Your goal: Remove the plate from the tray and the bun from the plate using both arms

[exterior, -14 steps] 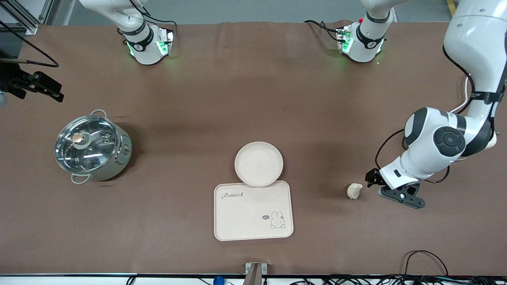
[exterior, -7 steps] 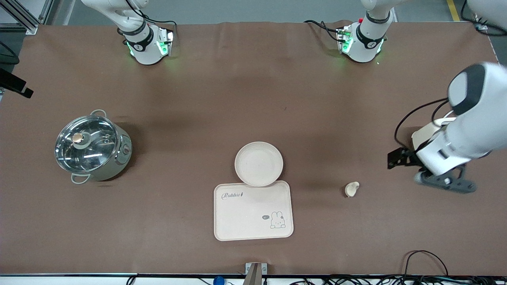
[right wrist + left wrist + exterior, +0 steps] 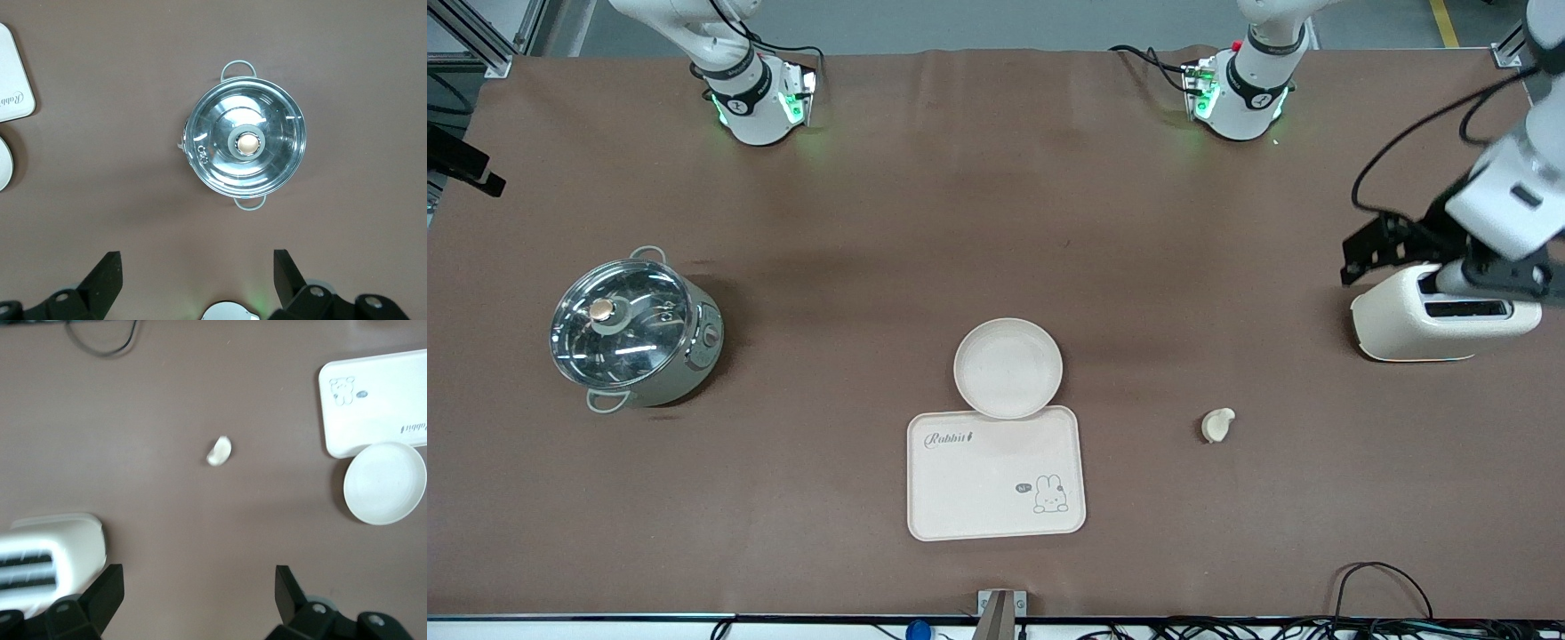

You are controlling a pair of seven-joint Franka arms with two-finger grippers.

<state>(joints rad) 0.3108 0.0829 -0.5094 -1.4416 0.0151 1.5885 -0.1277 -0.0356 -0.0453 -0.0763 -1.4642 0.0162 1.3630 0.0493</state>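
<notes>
The round cream plate point(image 3: 1008, 368) lies on the table, touching the edge of the rabbit tray point(image 3: 996, 474) that faces the robots' bases. The small pale bun point(image 3: 1216, 425) lies alone on the table toward the left arm's end, beside the tray. My left gripper point(image 3: 1494, 271) is up over the toaster, open and empty. In the left wrist view its gripper point(image 3: 197, 600) stands wide apart from the bun point(image 3: 219, 451) and the plate point(image 3: 385, 483). My right gripper point(image 3: 467, 167) shows only at the table's edge. In the right wrist view it point(image 3: 197, 280) is open and empty.
A steel pot with a glass lid point(image 3: 633, 331) stands toward the right arm's end and shows in the right wrist view point(image 3: 245, 143). A cream toaster point(image 3: 1445, 313) stands at the left arm's end. Cables lie along the near table edge.
My left gripper has risen and drawn away from the bun toward the bases, uncovering the toaster. The bun has shifted slightly. My right gripper has moved out toward the table's edge.
</notes>
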